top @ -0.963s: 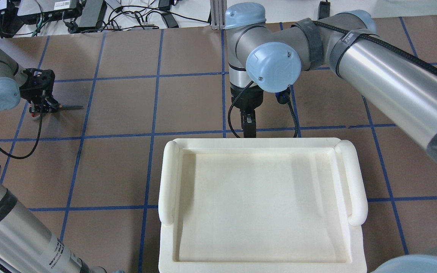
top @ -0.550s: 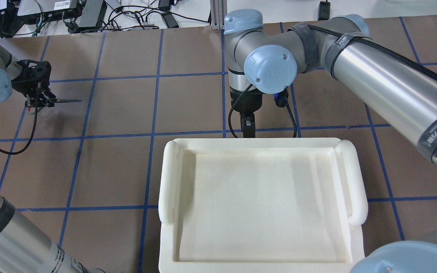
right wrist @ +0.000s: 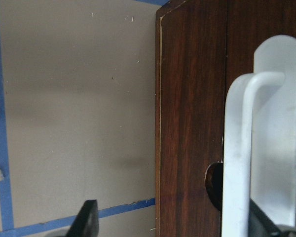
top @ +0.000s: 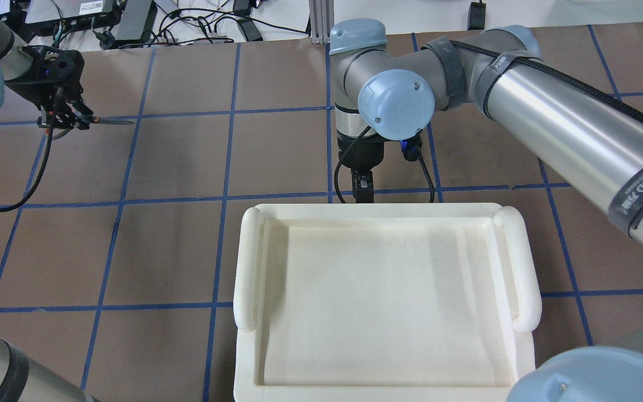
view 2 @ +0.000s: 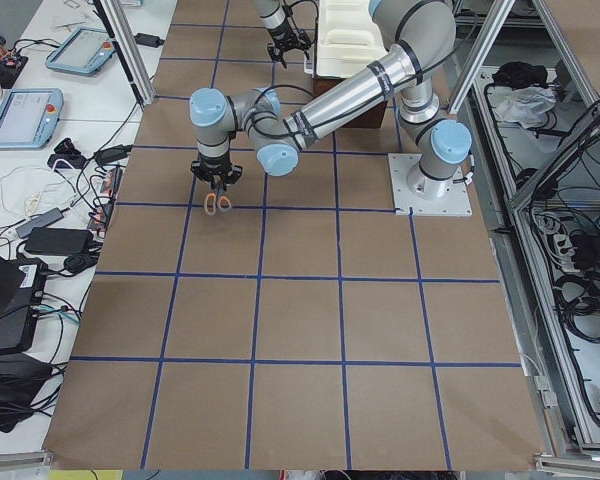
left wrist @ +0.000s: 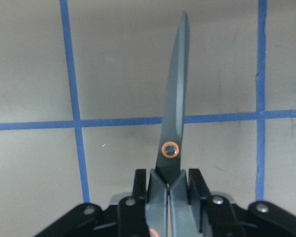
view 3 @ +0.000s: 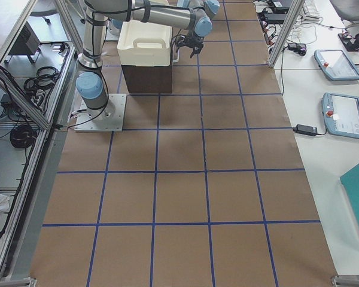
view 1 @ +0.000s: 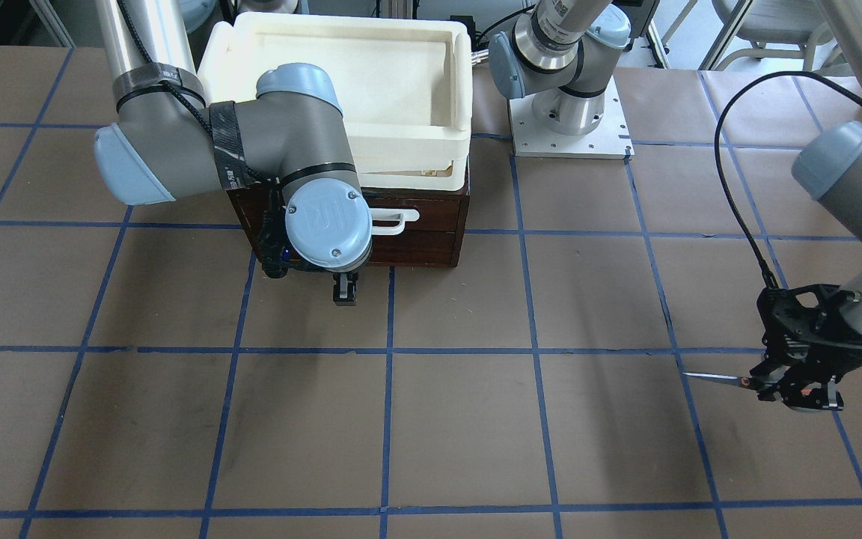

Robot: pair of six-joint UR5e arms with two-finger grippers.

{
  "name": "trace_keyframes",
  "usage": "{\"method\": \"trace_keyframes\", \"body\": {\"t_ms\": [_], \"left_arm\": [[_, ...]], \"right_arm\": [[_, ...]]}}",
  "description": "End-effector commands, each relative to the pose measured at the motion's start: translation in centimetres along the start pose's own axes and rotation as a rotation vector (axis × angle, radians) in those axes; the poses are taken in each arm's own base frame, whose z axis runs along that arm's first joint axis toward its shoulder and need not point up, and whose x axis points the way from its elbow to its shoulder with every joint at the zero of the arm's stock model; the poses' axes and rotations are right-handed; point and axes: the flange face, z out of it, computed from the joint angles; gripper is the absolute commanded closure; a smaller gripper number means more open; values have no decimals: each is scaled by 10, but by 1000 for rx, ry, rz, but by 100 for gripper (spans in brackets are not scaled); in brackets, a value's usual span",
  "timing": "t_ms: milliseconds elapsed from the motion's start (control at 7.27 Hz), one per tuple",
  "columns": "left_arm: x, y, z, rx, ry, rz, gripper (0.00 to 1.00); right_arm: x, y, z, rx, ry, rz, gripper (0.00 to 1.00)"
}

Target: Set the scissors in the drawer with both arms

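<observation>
Nearest the operators' side, the left hand (view 1: pixel 794 391) is clamped on the scissors (view 1: pixel 723 379) at the orange handle end, just behind the pivot. The wrist view shows the two fingers pressed against either side of the shanks. The blades are shut together and lie roughly level, pointing toward the middle of the worktop (view 1: pixel 461 419). The pair looks to be carried clear of the brown paper rather than resting on it.

Farther in, well apart from the scissors, the right hand (view 1: pixel 345 288) hangs just in front of the dark brown drawer (view 1: pixel 438 213). Its wrist view shows the jaws spread, with the white bar handle (right wrist: pixel 241 148) close ahead and roughly in line between them. Whether the bar already sits inside the jaws cannot be told. The drawer front looks flush with its cabinet, so it appears shut. On top of the cabinet sits the cream-white tray (view 1: pixel 461 90).

The pick-up seems finished, and the step in hand is the opening of the drawer. The right hand likely needs to close on the bar and draw it straight out, away from the robot. Only then could the left arm bring the scissors across, hold them above the pale interior and let go.
</observation>
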Motion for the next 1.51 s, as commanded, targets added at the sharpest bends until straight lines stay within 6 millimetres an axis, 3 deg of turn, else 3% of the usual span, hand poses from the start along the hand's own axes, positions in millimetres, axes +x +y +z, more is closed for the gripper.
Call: {"method": "trace_keyframes", "body": {"t_ms": [0, 138, 275, 412, 1375], "left_arm": [[10, -62, -52, 10, -6, 40, 100], [17, -119, -76, 11, -5, 93, 100], [30, -162, -94, 21, 18, 42, 100], [39, -188, -101, 27, 38, 26, 100], [41, -193, -100, 23, 43, 49, 100]], "right_arm": [[0, 3, 9, 6, 14, -5, 0], [0, 4, 10, 7, 16, -8, 0], [0, 4, 9, 6, 10, -10, 0], [-1, 4, 8, 5, 1, -22, 0], [-12, 6, -7, -5, -102, -100, 0]]}}
